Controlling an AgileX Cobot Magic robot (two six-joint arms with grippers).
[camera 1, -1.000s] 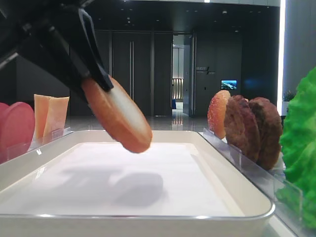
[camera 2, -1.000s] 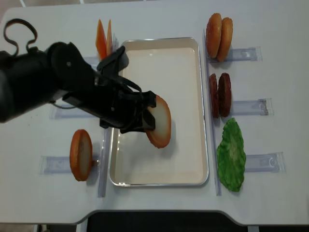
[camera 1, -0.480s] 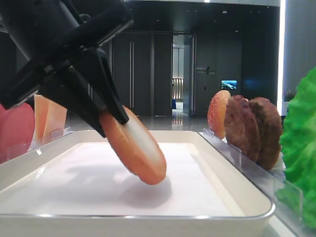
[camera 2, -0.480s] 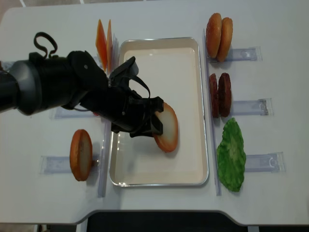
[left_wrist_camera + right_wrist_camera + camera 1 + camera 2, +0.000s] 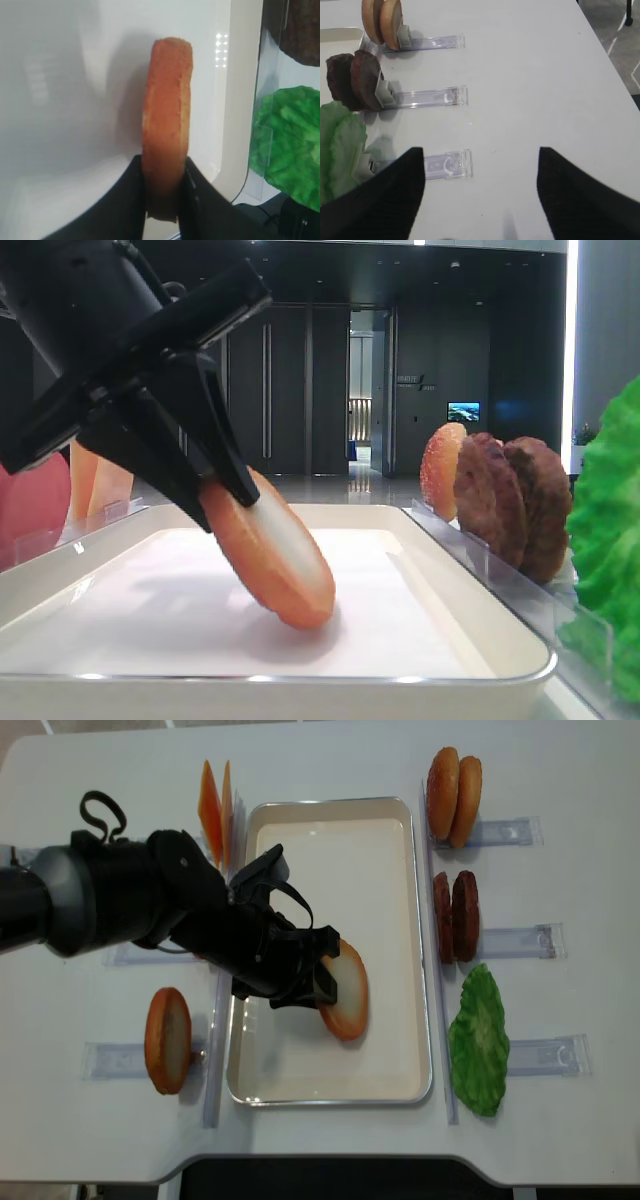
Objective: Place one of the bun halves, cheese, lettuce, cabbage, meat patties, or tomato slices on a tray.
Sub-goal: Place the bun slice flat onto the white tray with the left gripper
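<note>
Left gripper (image 5: 322, 982) clamped on the bun half (image 5: 345, 990), both fingers pinching its faces in the left wrist view. Bun sits tilted inside the tray (image 5: 395, 815), lower edge touching the tray floor near the middle, upper part leaning back toward the gripper; pale face turned up and toward the right side of the tray, round faces roughly across the tray's long side.

Around: 2 cheese (image 5: 213, 802) slices upright just left of the tray's far corner. Another bun half (image 5: 167, 1040) stands in a clear holder on the left, well apart from the tray. Right of the tray: 2 buns (image 5: 453, 782) on edge, 2 meat patties (image 5: 455, 916) on edge below them, lettuce (image 5: 478, 1040) nearest. All in clear plastic holders (image 5: 437, 97) on the white table (image 5: 560, 880). Nothing lies between bun and tray floor.

Hidden: the black left arm covers the tray's left rim and part of the bun in the overhead view. Tomato slices (image 5: 30, 502) show only as a pink patch at the left edge of the low view, cut off. Lettuce cropped in that view too.

Right gripper (image 5: 480, 200): 2 dark blurred fingers (image 5: 380, 200) set apart, nothing between them, above the bare table beside the lettuce holder.
</note>
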